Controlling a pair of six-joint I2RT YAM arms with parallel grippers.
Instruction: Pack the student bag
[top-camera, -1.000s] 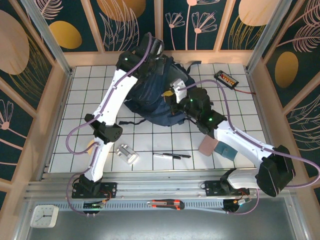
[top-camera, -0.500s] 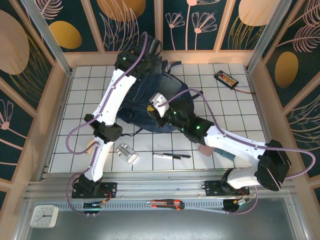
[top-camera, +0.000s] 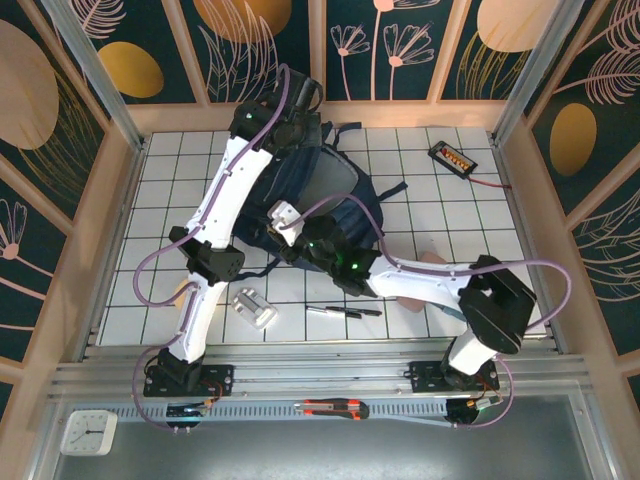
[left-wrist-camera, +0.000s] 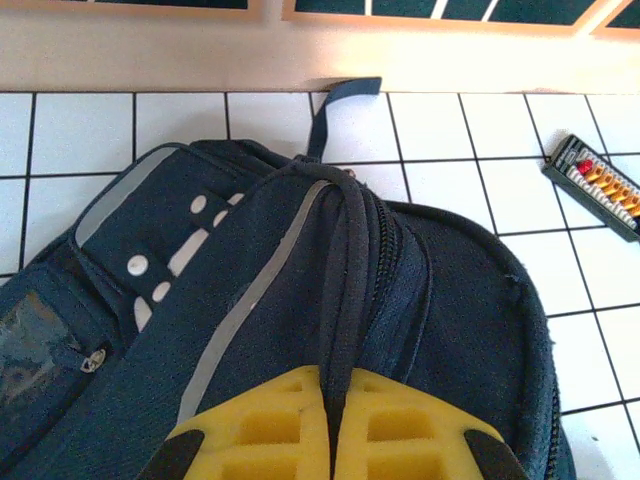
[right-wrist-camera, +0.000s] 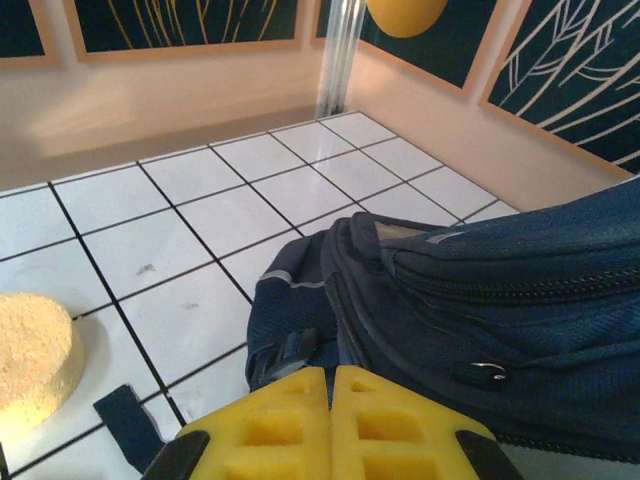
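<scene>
**Left gripper** (left-wrist-camera: 333, 405): yellow pads were pressed together on the dark strap (left-wrist-camera: 345, 260), which ran down from the top of the bag (left-wrist-camera: 450, 310) into the seam between them.

**Right gripper** (right-wrist-camera: 331, 400): pads were pressed together with nothing visible between them. It was moving fast along the bag toward its lower left, drawing the zip open, with another zip pull (right-wrist-camera: 487, 372) lying close ahead on the fabric.

**Bag:** it lay at the far middle of the tiled table (top-camera: 470, 215), top toward the back wall. The main compartment's zip was at least partly open.

**Loose items:** a pen (top-camera: 345, 311) and a metal piece (top-camera: 253, 307) lay near the front edge, well apart from the bag. A sponge (right-wrist-camera: 30, 350) lay on the tiles off to one side.

**Step in hand, as judged:** steadying the bag so that a compartment could be opened for packing.
- The left grip should keep the strap taut and lift only enough to stiffen the top, without dragging the bag across the tiles.
- The right jaws were already shut on the pull and should stay closed squarely on its tab rather than on loose cloth.
- Pulling along the zip line, against the left arm's hold, should keep the teeth from bunching.

**Risk:** the strap could slip from the pads and let the bag slump.
</scene>
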